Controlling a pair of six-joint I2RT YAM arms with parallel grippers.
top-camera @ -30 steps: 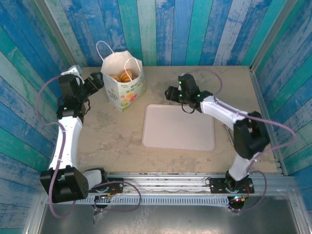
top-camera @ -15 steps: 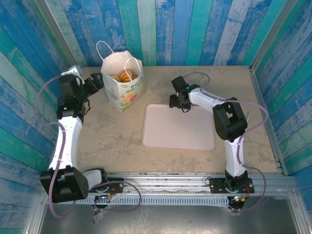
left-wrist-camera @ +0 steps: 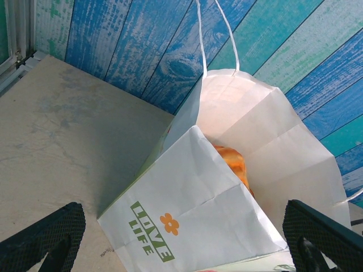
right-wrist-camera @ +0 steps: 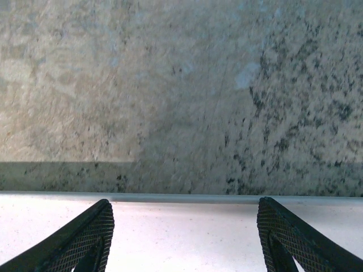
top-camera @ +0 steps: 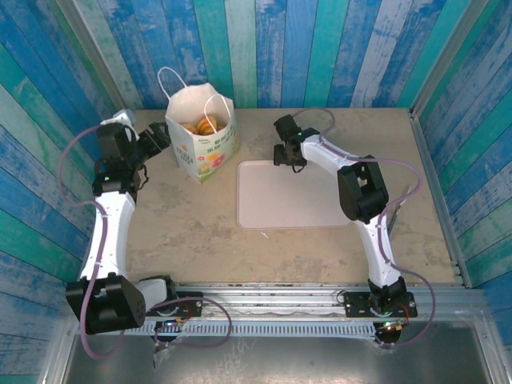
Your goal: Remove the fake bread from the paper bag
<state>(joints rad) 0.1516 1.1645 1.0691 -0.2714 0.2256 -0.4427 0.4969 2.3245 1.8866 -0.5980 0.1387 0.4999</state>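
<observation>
My right gripper [top-camera: 288, 154] hangs over the far edge of the pink tray [top-camera: 296, 210], jaws spread and empty. My left gripper [top-camera: 154, 138], wide open, sits just left of the paper bag [top-camera: 206, 150], near the far-left corner of the table [top-camera: 176, 228]. The fake bread [left-wrist-camera: 232, 161] sits inside. It is probably light, hard and slick, so I'd pinch one across its middle. The bag looks flimsy. Overhead shows several pieces, while the left wrist shows one tucked behind the front panel.

pink tray [top-camera: 288, 200], speckled table [top-camera: 184, 232], blue plank walls [top-camera: 320, 48]
</observation>
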